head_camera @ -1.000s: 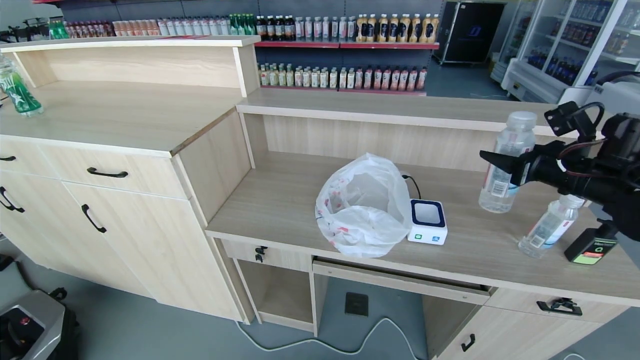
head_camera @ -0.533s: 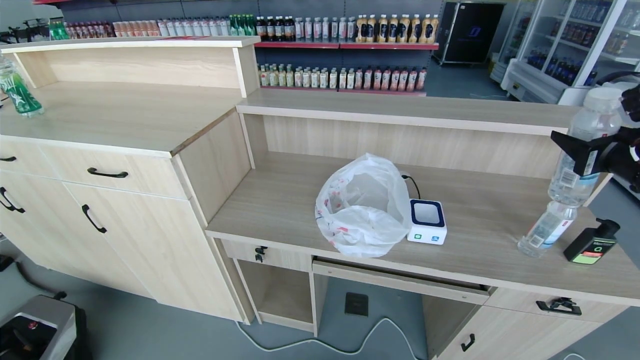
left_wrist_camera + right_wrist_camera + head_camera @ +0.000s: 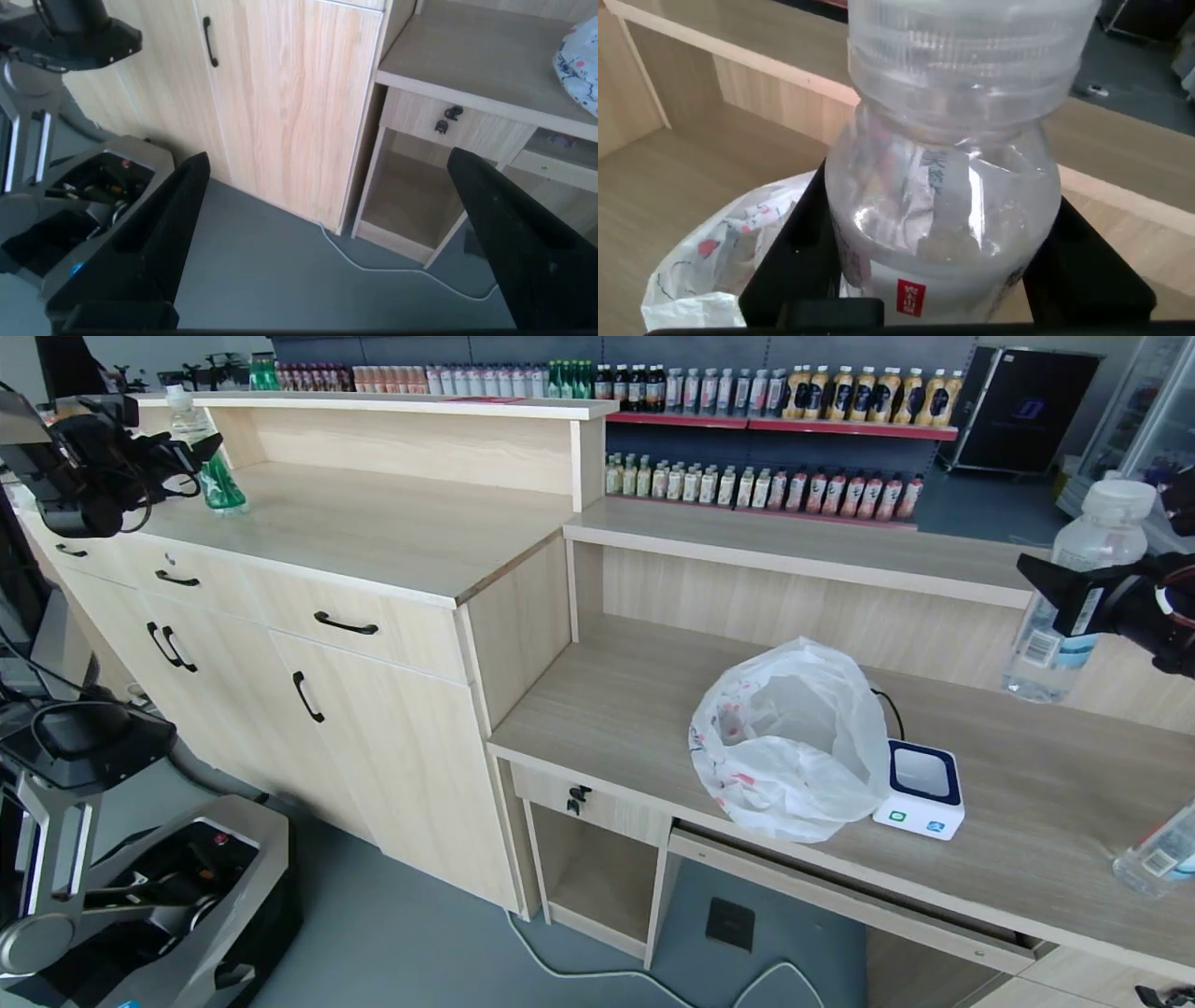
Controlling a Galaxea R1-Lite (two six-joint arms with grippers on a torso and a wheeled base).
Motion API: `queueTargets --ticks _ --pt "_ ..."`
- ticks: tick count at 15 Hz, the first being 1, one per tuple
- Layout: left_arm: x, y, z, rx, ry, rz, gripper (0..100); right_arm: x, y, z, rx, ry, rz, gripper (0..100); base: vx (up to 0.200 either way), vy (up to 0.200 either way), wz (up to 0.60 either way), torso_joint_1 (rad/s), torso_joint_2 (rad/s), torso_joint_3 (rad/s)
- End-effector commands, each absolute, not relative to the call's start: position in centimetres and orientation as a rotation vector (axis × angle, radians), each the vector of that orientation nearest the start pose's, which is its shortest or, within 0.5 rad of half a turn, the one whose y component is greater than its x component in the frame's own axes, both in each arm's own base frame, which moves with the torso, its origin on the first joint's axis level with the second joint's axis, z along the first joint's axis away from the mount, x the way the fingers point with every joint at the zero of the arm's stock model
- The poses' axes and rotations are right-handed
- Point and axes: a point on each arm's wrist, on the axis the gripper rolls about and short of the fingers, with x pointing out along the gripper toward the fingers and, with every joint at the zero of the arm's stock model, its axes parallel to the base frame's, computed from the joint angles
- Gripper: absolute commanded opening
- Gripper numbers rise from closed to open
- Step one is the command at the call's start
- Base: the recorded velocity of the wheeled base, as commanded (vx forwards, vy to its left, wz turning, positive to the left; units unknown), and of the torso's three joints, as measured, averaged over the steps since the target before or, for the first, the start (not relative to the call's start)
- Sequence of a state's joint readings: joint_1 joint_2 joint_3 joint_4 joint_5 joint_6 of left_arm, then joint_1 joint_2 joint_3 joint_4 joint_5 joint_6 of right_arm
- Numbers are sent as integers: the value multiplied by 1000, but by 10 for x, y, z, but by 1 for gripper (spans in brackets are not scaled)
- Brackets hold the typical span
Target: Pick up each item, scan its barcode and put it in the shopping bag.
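Clear water bottle [image 3: 1034,658], white cap, held about upright in the right gripper [image 3: 1072,602], far right of the head view, over the back of the lower counter [image 3: 607,709] and apparently lifted off it. Barcode label on the bottle side faces the head camera. Right wrist view: the bottle [image 3: 952,215] sits between the right gripper [image 3: 945,289] fingers, black fingers [image 3: 799,257] pressed on both sides of the body, firm grasp below the neck. Shopping bag [image 3: 789,742], white plastic with red print, stands mouth open mid-counter, well left of and below the held bottle; it also shows under the bottle in the right wrist view [image 3: 719,271]. Scanner [image 3: 920,789], a small white box with a dark-rimmed window, is just beside the bag on its right, touching or nearly so, with a cable running behind. Second clear bottle [image 3: 1158,859] stands upright at the right edge of the counter near the front. Left gripper [image 3: 336,243] is spread wide, nothing between the fingers, over the floor by the cabinet doors [image 3: 280,103]. Green bottle [image 3: 219,476] stands on the higher counter at far left. Drink shelves [image 3: 766,485] run behind.
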State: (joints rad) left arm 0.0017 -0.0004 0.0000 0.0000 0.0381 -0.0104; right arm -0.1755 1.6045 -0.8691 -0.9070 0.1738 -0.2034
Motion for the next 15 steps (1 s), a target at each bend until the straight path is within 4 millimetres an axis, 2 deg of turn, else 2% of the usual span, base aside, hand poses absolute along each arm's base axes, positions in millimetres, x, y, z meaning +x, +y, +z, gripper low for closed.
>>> queueTargets --ticks 1,4,7,9,11,15 --pt "-23 1 75 -11 0 40 100 322 -52 239 -146 -130 -2 0 0 0 0 0 0 0" --pt "-23 1 75 -11 0 40 100 365 -45 202 -107 -107 41 0 0 0 0 0 0 0" --pt "-23 1 75 -11 0 40 100 400 -27 170 -105 -128 99 0 0 0 0 0 0 0" --pt "-23 1 75 -11 0 40 100 414 -21 163 -111 -159 148 0 0 0 0 0 0 0" --pt "-23 1 75 -11 0 40 100 429 -18 146 -130 -194 209 0 0 0 0 0 0 0" --pt "-23 1 75 -11 0 40 100 449 -19 119 -148 -229 214 0 0 0 0 0 0 0"
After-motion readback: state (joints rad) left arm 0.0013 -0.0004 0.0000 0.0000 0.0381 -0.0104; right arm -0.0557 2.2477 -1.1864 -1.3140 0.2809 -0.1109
